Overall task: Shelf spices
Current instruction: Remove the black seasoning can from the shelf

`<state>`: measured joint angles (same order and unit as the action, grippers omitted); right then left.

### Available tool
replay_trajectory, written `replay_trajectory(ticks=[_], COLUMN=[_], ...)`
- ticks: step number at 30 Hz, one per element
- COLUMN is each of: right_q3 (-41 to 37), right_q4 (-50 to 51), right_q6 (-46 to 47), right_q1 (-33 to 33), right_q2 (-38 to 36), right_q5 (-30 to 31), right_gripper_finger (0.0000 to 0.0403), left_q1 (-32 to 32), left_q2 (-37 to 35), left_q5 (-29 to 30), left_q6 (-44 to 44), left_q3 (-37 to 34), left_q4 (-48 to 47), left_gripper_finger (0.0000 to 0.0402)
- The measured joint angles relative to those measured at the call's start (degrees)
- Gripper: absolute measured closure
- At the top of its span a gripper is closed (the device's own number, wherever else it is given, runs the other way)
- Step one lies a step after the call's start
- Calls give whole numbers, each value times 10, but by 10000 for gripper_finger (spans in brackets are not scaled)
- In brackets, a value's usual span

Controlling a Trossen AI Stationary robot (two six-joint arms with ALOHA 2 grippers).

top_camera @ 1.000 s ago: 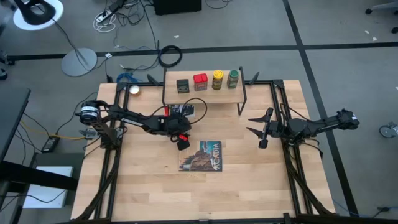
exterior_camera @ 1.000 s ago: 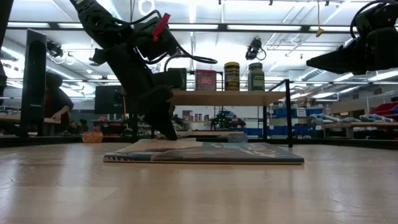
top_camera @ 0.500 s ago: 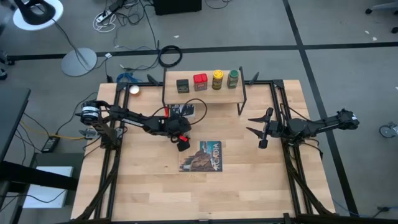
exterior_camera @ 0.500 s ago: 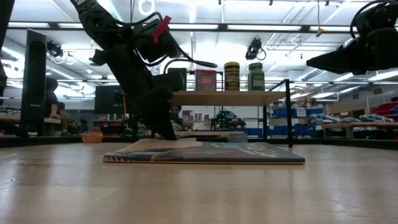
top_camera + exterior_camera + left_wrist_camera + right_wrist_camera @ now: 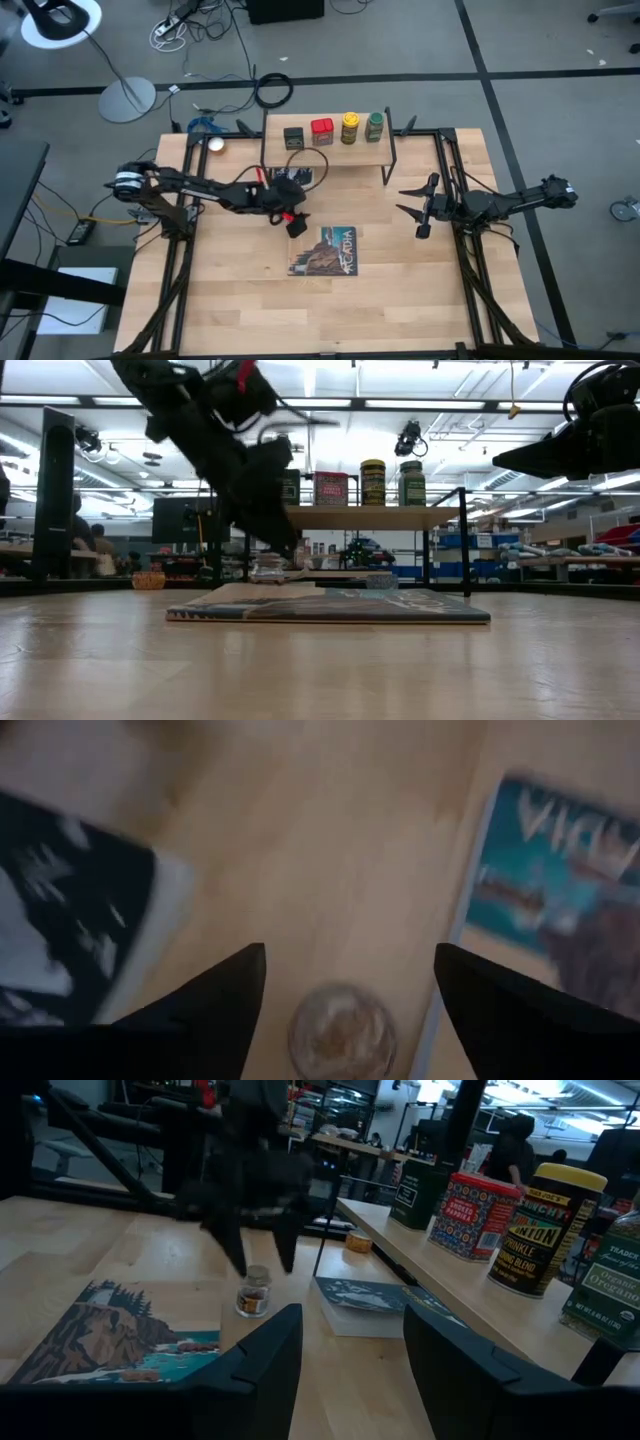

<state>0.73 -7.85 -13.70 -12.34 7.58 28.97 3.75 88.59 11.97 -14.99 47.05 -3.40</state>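
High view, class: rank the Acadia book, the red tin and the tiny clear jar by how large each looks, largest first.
1. Acadia book, clearly largest.
2. Red tin on the shelf.
3. Tiny clear jar, a speck below the left gripper, largely hidden; smallest.

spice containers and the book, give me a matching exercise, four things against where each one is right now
Things:
1. tiny clear jar
2. red tin
3. green-capped jar
4. picture-covered book

Places:
A. flat on the tabletop, nearer the front than the shelf
B. at the right end of the row on the shelf
C. on the tabletop between the open fingers of the left gripper
D. on the shelf between the black tin and the yellow-capped jar

Pairs: 1-C, 2-D, 3-B, 4-A
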Motion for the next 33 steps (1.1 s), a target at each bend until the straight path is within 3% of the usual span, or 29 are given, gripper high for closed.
replay_trajectory(ticks=[7, 12, 16, 33], right_q3=[0, 0, 0, 0], right_q4=[0, 0, 0, -2], right_q6=[0, 0, 0, 0], right_q1=[0, 0, 0, 0], right_q2=[0, 0, 0, 0], right_q5=[0, 0, 0, 0], right_gripper_finger=[227, 227, 227, 227], left_q1=[0, 1, 12, 33], left_q2=[-87, -163, -206, -224], left_q5=[47, 114, 113, 134], left_q6=[27, 70, 92, 112], left_q3=[0, 1, 2, 28], left_q4=[17, 5, -23, -90], left_gripper_finger=[110, 110, 110, 96])
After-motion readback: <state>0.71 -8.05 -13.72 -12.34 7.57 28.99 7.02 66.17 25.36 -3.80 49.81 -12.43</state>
